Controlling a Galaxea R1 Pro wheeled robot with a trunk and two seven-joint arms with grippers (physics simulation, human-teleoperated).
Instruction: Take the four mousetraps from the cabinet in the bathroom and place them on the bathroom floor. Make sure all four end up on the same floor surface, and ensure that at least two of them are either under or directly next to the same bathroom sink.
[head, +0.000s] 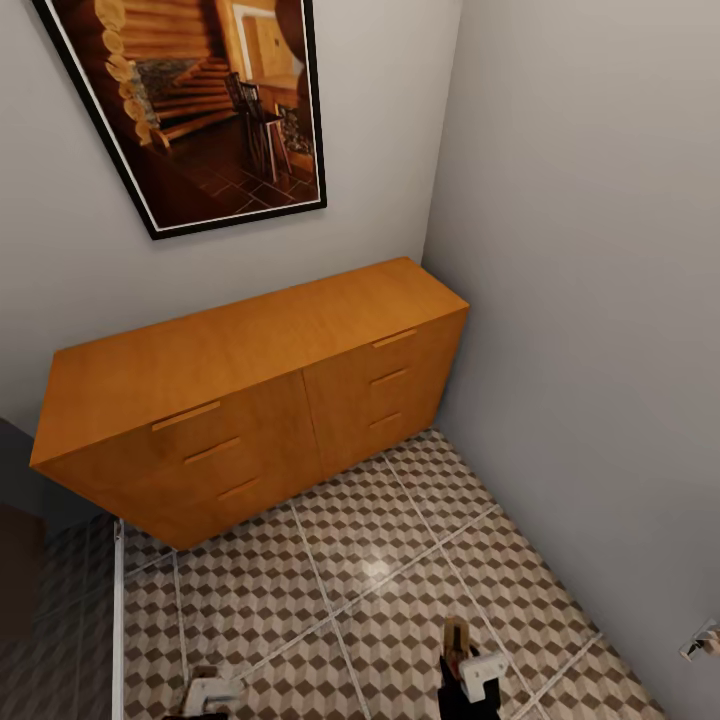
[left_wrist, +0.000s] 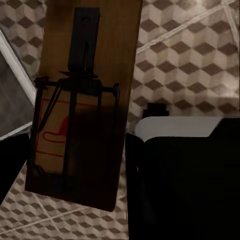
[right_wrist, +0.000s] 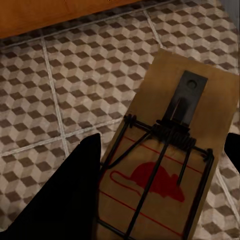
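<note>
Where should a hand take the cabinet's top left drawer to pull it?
By its slim bar handle on the cabinet, coming straight at the front face from the tiled floor side. The bar stands out along the drawer's top edge.

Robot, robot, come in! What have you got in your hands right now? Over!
Left end effector shut on a mousetrap. Right end effector shut on another mousetrap. Cabinet drawers all closed, tiled floor ahead.

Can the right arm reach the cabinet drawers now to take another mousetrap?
Probably not: the right claw is shut on a mousetrap, and bare bathroom floor lies between it and the closed cabinet.
</note>
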